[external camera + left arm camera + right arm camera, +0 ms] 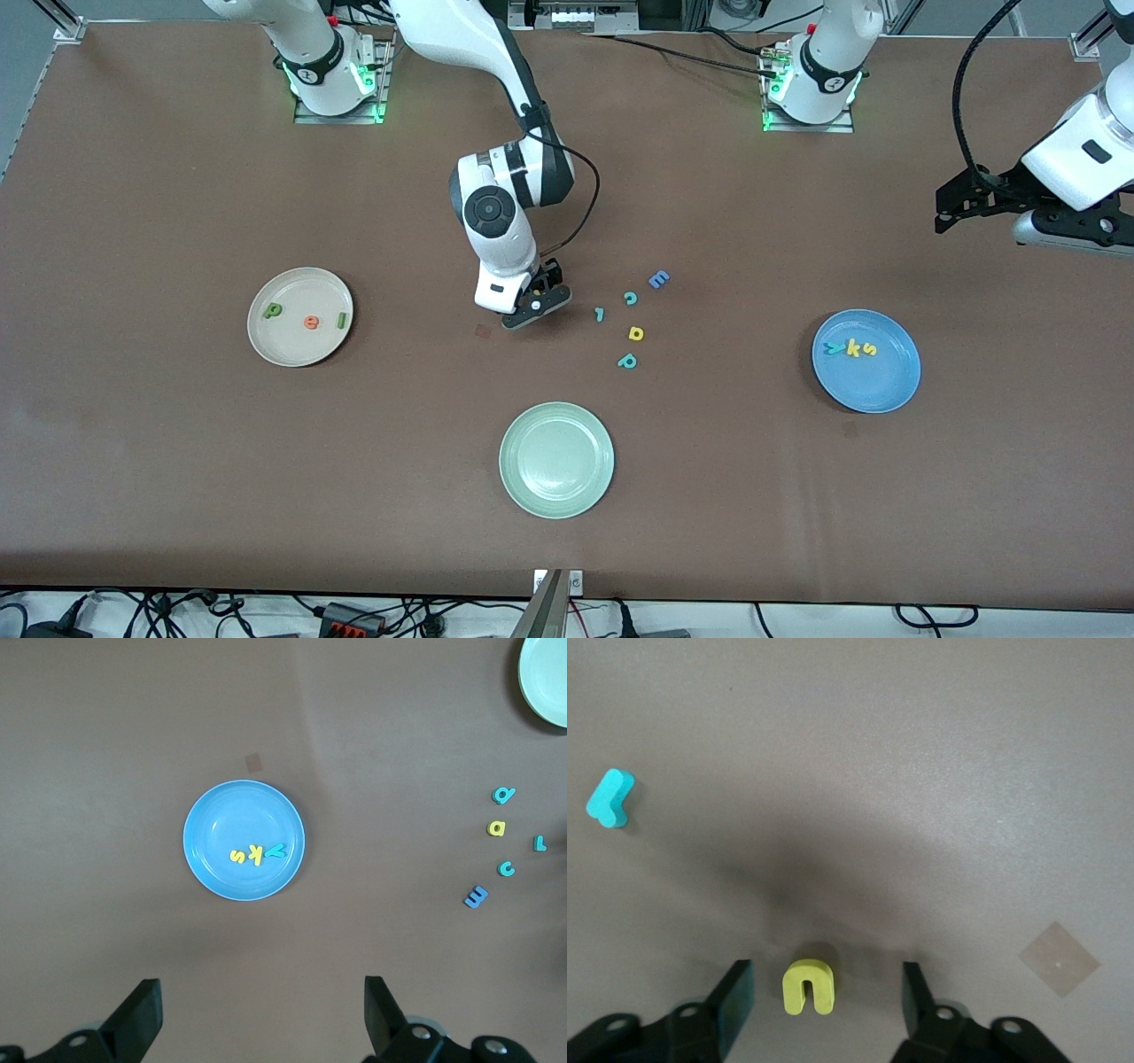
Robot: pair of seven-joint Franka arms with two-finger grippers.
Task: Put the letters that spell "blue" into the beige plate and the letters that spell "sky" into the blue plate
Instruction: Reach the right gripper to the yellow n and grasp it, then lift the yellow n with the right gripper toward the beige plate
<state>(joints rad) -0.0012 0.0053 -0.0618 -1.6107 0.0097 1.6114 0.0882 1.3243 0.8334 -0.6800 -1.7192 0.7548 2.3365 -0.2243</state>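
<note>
My right gripper [534, 306] is down at the table's middle, open, with the yellow u [808, 986] lying flat between its fingers [735, 992] and a gap on each side. The beige plate [292, 347] toward the right arm's end holds a green b/p letter [272, 310], an orange e [311, 322] and a green l [341, 320]. The blue plate [873, 385] toward the left arm's end holds a teal y [833, 347], yellow k [853, 348] and yellow s [870, 349]. My left gripper [961, 204] waits open and empty in the air, with that plate [221, 828] below it.
Beside the right gripper lie loose letters: a blue m [658, 279], teal c [630, 298], small teal letter [600, 313], yellow a-like letter [635, 333] and teal p [627, 361]. A pale green plate [556, 478] sits nearer the front camera. A small tape patch [482, 331] marks the table.
</note>
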